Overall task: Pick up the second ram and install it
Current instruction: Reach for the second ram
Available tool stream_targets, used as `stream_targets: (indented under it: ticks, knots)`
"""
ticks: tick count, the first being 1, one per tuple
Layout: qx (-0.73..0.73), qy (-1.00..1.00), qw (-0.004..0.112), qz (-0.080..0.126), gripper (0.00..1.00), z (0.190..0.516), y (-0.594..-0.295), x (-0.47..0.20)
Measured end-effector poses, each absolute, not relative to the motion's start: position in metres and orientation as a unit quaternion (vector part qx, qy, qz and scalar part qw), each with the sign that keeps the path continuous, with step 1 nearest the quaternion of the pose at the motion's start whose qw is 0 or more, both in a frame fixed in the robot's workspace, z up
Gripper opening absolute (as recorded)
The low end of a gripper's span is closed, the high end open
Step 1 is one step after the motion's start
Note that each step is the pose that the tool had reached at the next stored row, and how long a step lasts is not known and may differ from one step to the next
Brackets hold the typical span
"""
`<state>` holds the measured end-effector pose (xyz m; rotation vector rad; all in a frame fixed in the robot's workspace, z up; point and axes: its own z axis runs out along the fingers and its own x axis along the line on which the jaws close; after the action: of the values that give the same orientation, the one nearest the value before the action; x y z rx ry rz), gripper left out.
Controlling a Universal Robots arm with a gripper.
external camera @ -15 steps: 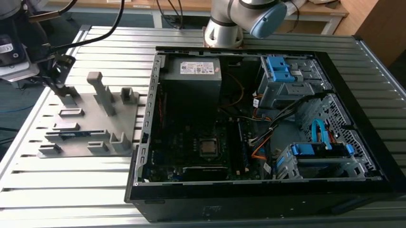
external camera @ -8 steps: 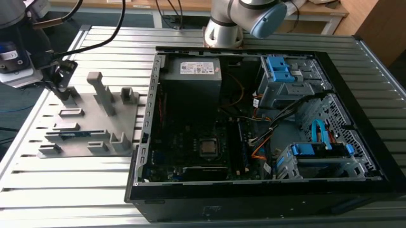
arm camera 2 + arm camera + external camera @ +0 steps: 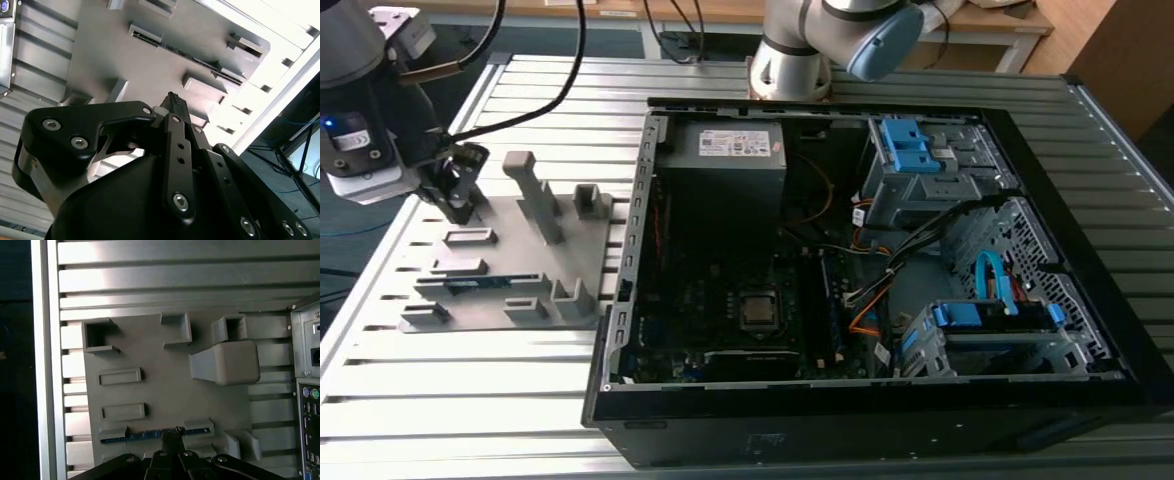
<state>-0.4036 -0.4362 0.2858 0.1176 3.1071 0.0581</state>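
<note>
The gripper (image 3: 455, 203) hangs over the grey holder (image 3: 520, 250) on the slatted table (image 3: 480, 400), its fingers pointing down at the holder's plate. In both wrist views the two fingers look drawn together into one narrow tip with no gap visible and nothing between them, so the tool appears closed and empty.

The memory stick (image 3: 470, 285) lies in the holder, standing on edge between two small grey brackets. It is below the tool and a little ahead of the fingertips. In the first wrist view the gripper (image 3: 172, 436) lines up over the middle of the memory stick (image 3: 145, 435). In the second wrist view the gripper (image 3: 175, 102) stops short of the memory stick (image 3: 195, 59), with bare plate between them. Judging from this and the exterior view, the tool is raised above the stick and not touching it.

The open computer case (image 3: 630, 250) sits well off to the tool's side, beyond the holder, with the main board (image 3: 720, 290) lying flat inside. Its slots are too dark to tell whether another stick already sits there.

The task looks to be at its very start. The stick is not gripped, lifted or carried, and the whole installation is left to do.
</note>
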Motion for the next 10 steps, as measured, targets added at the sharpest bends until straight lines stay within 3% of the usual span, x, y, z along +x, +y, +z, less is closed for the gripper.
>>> stream_targets:
  ticks: [3, 10]
  knots:
    - [0.036, 0.999, 0.017, -0.012, 0.1, 0.285, -0.436, -0.404]
    - [0.036, 0.999, 0.017, -0.015, 0.1, 0.273, -0.436, -0.404]
